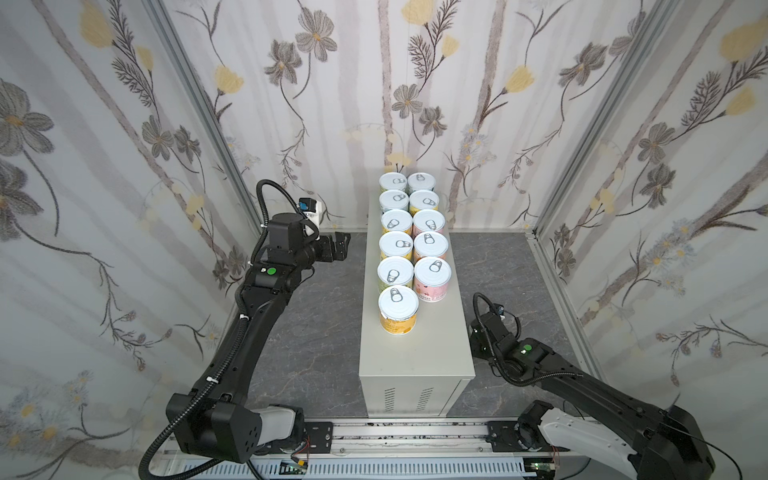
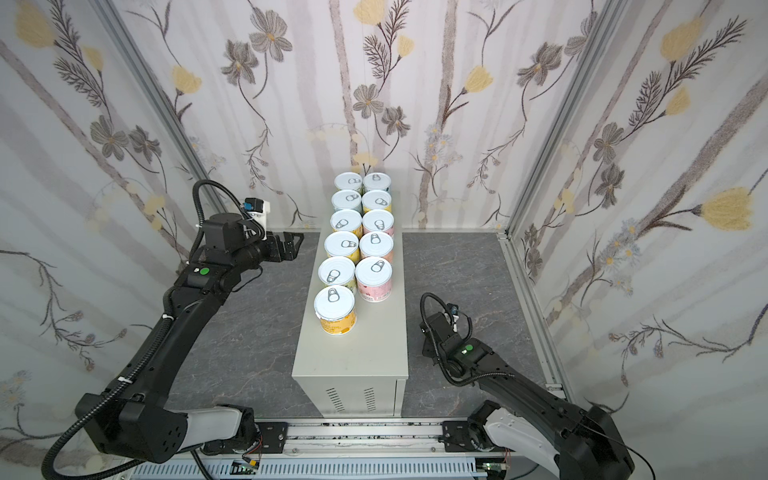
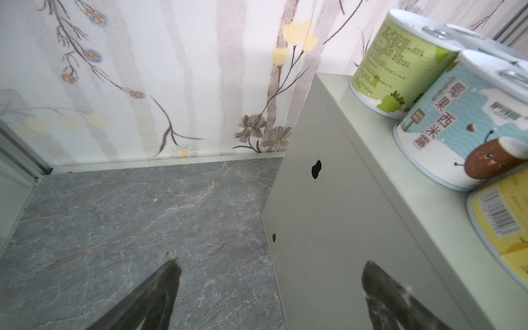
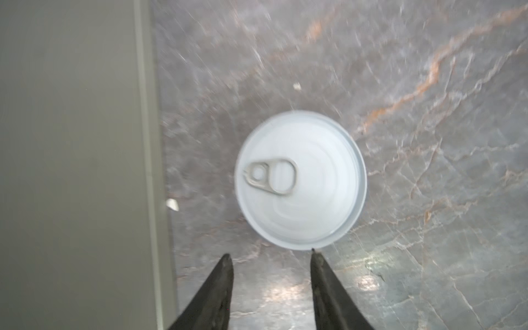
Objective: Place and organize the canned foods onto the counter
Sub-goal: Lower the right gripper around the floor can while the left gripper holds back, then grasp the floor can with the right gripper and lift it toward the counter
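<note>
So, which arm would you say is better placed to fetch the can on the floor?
Right: the right end effector is open by the can, on its side of the counter. The left end effector is across the counter.

We are finding the near end of the long pale grey-beige metal box [image 1: 419,353] bare on top; eleven short white-lidded cans [image 1: 397,244] are crowding the rest of it. On the dark grey marbled floor [image 1: 316,332] the left lane is lying open; a lone white-lidded can [image 4: 300,180] is standing in the right one.
</note>
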You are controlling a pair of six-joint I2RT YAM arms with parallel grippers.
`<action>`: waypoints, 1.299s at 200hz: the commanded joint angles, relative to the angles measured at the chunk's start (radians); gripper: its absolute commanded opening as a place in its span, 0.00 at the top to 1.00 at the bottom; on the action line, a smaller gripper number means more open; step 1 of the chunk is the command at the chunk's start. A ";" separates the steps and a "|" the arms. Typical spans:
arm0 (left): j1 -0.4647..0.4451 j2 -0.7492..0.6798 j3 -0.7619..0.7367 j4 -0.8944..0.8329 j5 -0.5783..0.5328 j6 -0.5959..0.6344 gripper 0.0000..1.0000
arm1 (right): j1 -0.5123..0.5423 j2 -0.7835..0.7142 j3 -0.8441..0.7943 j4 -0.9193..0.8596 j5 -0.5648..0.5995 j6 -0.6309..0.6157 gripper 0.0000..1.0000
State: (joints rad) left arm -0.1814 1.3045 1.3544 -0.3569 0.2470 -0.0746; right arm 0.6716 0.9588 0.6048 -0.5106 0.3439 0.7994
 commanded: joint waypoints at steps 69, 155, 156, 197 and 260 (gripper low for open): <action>0.000 -0.026 0.008 -0.015 0.064 0.046 0.00 | -0.127 0.031 0.097 -0.148 0.004 -0.081 0.00; 0.000 -0.017 0.014 -0.043 0.043 0.059 0.00 | -0.187 0.243 0.041 0.066 -0.076 -0.210 0.00; 0.000 -0.017 0.014 -0.043 0.044 0.059 0.00 | -0.188 0.245 0.041 0.068 -0.076 -0.212 0.00; 0.000 -0.010 0.019 -0.057 0.031 0.064 0.00 | -0.205 0.317 0.054 0.119 -0.095 -0.251 0.00; 0.000 -0.013 0.016 -0.063 0.024 0.065 0.00 | -0.231 0.379 0.039 0.178 -0.109 -0.278 0.20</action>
State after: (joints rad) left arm -0.1814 1.2957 1.3640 -0.4252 0.2806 -0.0223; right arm 0.4454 1.3281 0.6502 -0.3752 0.2371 0.5400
